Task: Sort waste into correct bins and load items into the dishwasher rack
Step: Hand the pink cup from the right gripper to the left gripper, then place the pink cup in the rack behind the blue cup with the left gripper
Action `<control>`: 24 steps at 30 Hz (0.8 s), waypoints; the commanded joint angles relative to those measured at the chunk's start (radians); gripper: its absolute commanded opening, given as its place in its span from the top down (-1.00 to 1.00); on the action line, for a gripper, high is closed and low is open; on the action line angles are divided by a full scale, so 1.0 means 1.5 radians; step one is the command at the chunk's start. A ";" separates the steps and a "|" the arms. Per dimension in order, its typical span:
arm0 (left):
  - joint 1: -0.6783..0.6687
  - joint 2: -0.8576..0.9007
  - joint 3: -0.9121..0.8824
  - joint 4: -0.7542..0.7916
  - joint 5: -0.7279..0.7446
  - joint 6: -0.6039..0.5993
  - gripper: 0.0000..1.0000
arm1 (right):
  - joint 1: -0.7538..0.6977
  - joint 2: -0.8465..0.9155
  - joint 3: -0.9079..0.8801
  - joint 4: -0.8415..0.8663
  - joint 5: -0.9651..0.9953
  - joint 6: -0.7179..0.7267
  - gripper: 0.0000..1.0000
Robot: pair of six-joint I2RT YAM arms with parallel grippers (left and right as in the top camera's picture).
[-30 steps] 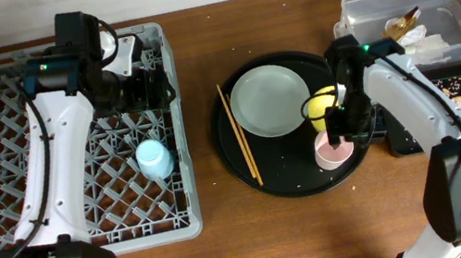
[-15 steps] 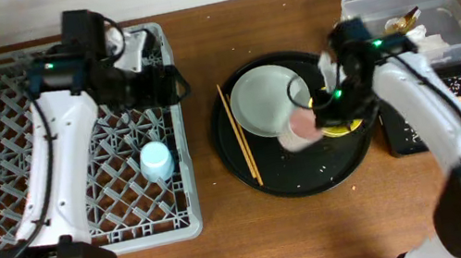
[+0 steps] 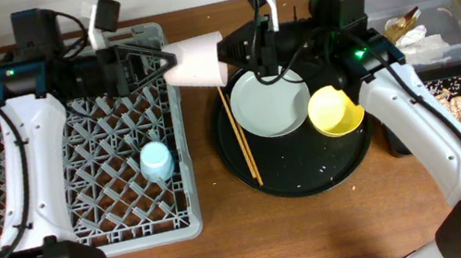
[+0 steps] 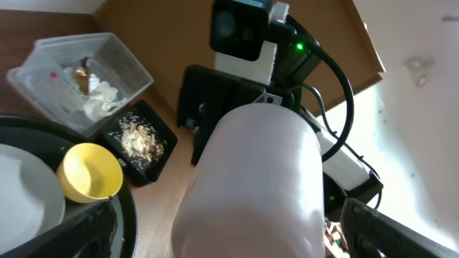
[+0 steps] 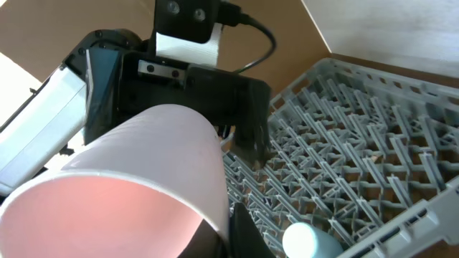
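Pink cup [image 3: 196, 61] hangs in mid-air near the counter's back edge, between rack [image 3: 83, 202] and round tray [image 3: 299, 174], right gripper [image 3: 231, 49] clamped on its rim. Handover step: left gripper [image 3: 165, 63], spread wide and seemingly not touching, must close on the base before the right releases.

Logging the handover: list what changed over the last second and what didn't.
The right gripper, shut on the pink cup, lifted it off the round black tray and carried it left, to the edge of the dishwasher rack. The left gripper swung round to meet it, jaws open toward its base. The grey-green plate, yellow bowl, chopsticks and light-blue cup stayed about where they were.
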 commanded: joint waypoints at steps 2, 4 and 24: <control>-0.038 0.003 0.012 0.005 0.019 0.019 -0.98 | 0.023 0.004 0.007 0.015 0.003 0.006 0.92; -0.053 0.003 0.012 0.005 0.019 0.019 -0.97 | 0.023 0.012 0.007 0.015 0.003 0.006 0.92; -0.034 0.002 0.012 -0.014 -0.627 0.018 -0.17 | -0.116 0.022 0.007 -0.350 0.298 -0.098 -0.96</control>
